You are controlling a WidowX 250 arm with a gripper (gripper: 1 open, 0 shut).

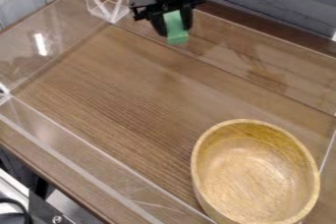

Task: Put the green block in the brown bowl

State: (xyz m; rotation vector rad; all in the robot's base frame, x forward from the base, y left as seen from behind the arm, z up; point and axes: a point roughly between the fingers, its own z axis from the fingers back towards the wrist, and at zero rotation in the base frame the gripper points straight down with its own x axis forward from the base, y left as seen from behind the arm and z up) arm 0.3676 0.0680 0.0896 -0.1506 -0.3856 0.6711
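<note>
The green block (175,28) hangs between the black fingers of my gripper (172,22) at the top middle of the view, tilted, its lower end sticking out below the fingertips. The gripper is shut on it, a little above the wooden table. The brown bowl (257,172), round, wooden and with nothing in it, sits at the bottom right, far from the gripper.
A clear plastic wall (79,169) fences the wooden table (132,100) on its sides. A clear triangular bracket (102,4) stands just left of the gripper. Grey planks form the back wall.
</note>
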